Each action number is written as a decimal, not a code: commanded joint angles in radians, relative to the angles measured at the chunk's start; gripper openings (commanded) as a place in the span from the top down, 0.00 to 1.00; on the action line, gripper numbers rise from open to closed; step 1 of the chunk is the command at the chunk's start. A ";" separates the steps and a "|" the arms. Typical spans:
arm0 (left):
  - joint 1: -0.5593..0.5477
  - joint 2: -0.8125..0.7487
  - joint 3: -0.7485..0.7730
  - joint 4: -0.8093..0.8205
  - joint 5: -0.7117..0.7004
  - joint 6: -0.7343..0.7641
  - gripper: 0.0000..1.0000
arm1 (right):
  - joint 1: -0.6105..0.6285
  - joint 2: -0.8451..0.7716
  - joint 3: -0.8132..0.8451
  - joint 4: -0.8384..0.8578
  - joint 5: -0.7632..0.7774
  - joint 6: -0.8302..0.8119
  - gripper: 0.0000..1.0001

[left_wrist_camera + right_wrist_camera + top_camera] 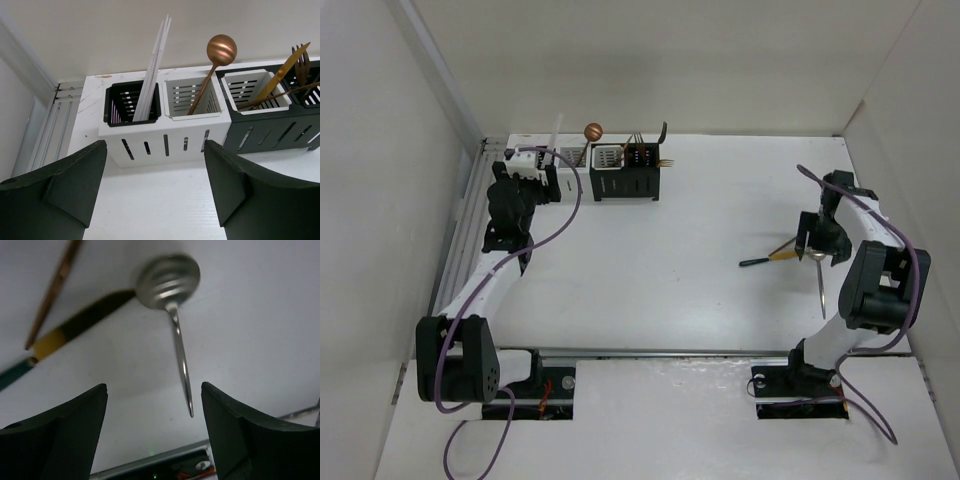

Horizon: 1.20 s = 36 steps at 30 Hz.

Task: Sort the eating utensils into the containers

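Note:
The containers stand in a row at the back left: a white caddy pair [165,142] [565,157] and a black pair [270,132] [625,186]. Thin white sticks [154,65] stand in the first slot, a copper round-bowled spoon [221,50] in the second, and a gold knife [286,67] and forks [301,57] further right. My left gripper [155,150] [530,165] is open and empty in front of the white pair. On the right, a silver spoon [172,295] [820,288], a dark-handled gold utensil [75,327] [770,258] and a copper stick [55,290] lie on the table. My right gripper [154,390] [817,243] hangs open over the spoon's bowl end, holding nothing.
Purple cables [565,215] loop along both arms. White walls close in the table on the left, back and right. A metal rail [670,352] runs along the near edge by the arm bases.

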 commanded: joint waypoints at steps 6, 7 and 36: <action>0.002 0.004 -0.051 0.165 -0.051 -0.013 0.24 | -0.079 0.100 0.076 -0.119 0.020 -0.057 0.29; 0.002 0.004 -0.061 0.165 -0.051 -0.013 0.24 | -0.079 0.124 0.087 -0.131 0.020 -0.067 0.30; 0.033 0.041 0.050 0.046 0.020 0.007 0.23 | -0.135 0.065 0.180 -0.048 0.155 -0.056 1.00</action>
